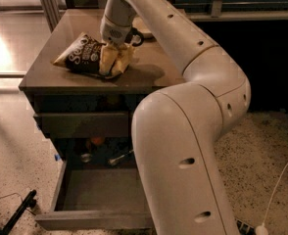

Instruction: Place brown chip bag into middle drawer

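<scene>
Pincer (115, 46) closing on crumpled tan end of crinkly brown chip bag (83, 57); grey middle drawer (100, 194) open

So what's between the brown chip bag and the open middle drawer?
Camera view: a closed drawer front and a dark recess holding small items. The gripper is at the brown chip bag, above the middle drawer.

A white jointed robot arm (183, 146) bends over a dark grey cabinet (60, 80). Its gripper (115, 58) is down at the right end of a crinkly dark brown and tan-yellow chip bag (83, 57), which lies on the cabinet top. Lower down, a wide shallow grey drawer (100, 192) stands pulled out, its flat floor bare.
</scene>
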